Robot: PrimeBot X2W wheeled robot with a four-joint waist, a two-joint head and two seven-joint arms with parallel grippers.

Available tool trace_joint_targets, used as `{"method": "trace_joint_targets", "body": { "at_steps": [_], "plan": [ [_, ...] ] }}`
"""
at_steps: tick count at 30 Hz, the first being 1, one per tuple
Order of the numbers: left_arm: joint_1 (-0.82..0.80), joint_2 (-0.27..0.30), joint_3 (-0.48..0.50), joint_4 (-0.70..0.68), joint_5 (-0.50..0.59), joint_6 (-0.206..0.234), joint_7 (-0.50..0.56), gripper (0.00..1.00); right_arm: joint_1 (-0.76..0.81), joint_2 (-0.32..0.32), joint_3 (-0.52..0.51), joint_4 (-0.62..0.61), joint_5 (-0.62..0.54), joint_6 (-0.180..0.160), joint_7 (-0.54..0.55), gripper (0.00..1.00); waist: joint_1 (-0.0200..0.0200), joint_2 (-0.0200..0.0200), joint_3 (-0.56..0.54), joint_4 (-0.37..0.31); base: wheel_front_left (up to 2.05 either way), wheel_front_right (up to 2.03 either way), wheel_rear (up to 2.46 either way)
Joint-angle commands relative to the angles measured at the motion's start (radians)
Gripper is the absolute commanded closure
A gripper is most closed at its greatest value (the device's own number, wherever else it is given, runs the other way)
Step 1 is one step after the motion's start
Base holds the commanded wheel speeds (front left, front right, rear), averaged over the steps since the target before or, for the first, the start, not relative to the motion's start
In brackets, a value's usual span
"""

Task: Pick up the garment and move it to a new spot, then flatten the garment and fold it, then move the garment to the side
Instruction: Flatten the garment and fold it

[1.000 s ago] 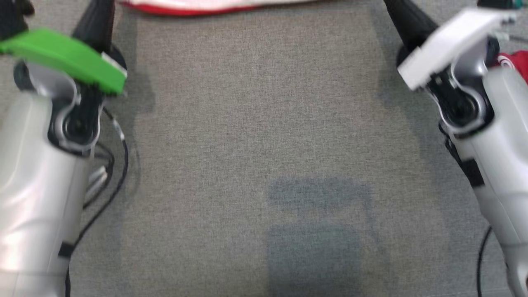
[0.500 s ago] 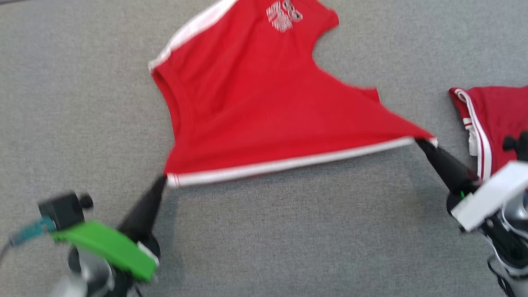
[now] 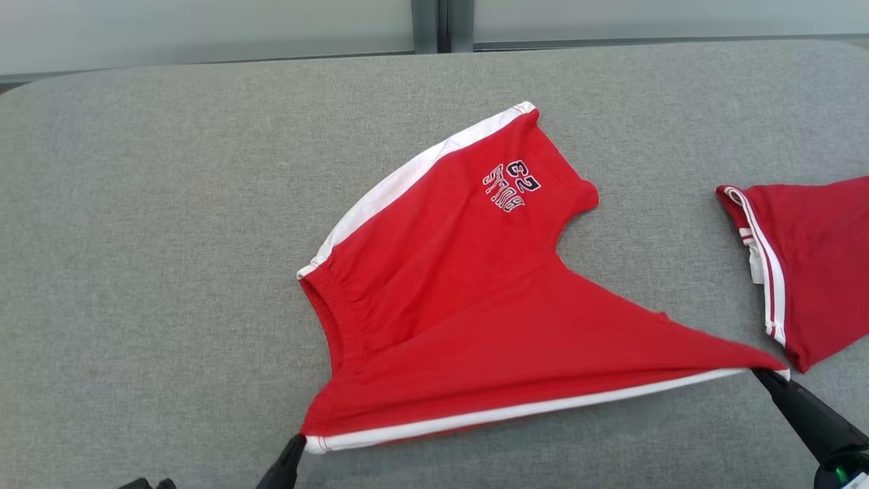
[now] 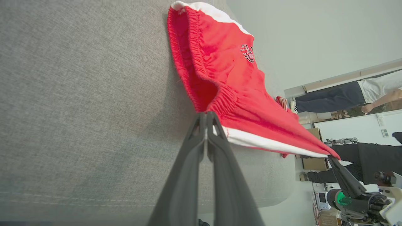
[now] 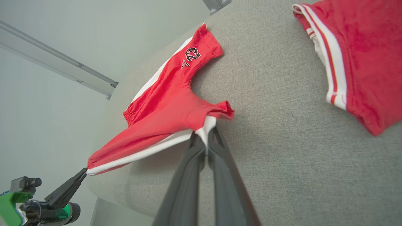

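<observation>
The garment (image 3: 461, 299) is a pair of red shorts with a white side stripe and a printed number, lying on the grey padded table (image 3: 170, 238). Its near edge is stretched taut between my two grippers. At the bottom of the head view, my left gripper (image 3: 297, 440) is shut on the waistband corner, which the left wrist view shows pinched at the fingertips (image 4: 205, 114) beside the gathered waistband of the garment (image 4: 226, 72). My right gripper (image 3: 760, 372) is shut on the leg hem corner, and the right wrist view shows the white stripe caught at its tips (image 5: 205, 131).
A second red garment (image 3: 815, 265) with white and red trim lies at the table's right edge, close to my right gripper. A wall with a metal rail (image 3: 428, 20) runs behind the table. In the left wrist view, people in dark trousers (image 4: 329, 100) stand beyond the table.
The head camera has tilted up from the bare near table and my forearms to the whole garment. Both grippers still hold the garment's near edge stretched between them.
</observation>
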Motion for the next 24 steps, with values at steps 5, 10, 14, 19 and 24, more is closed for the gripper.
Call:
{"method": "trace_joint_targets", "body": {
  "at_steps": [5,10,14,19,24],
  "plan": [
    [-0.048,0.025,0.035,-0.062,-0.010,0.017,0.009,1.00,-0.116,0.035,0.002,-0.029,-0.035,-0.002,0.049,1.00,0.0001,0.0000,0.087,-0.012,0.00,0.00,0.00],
    [-0.211,0.006,0.052,-0.058,-0.039,0.027,0.067,1.00,-0.407,0.050,0.052,0.065,-0.088,-0.002,0.128,1.00,0.0001,0.0000,0.229,0.004,0.00,0.00,0.00],
    [-0.370,-0.004,0.054,-0.014,-0.041,0.034,0.115,1.00,-0.674,0.065,0.074,0.204,-0.140,-0.002,0.211,1.00,0.0001,0.0000,0.319,0.038,0.00,0.00,0.00],
    [-0.551,-0.046,0.057,0.080,-0.038,0.050,0.138,1.00,-0.944,0.103,0.110,0.381,-0.222,-0.002,0.293,1.00,0.0001,0.0000,0.392,0.088,0.00,0.00,0.00],
    [-0.659,-0.077,0.050,0.153,-0.028,0.063,0.144,1.00,-1.107,0.122,0.150,0.530,-0.297,-0.001,0.325,1.00,0.0001,0.0000,0.415,0.124,0.00,0.00,0.00]
  ]
}}
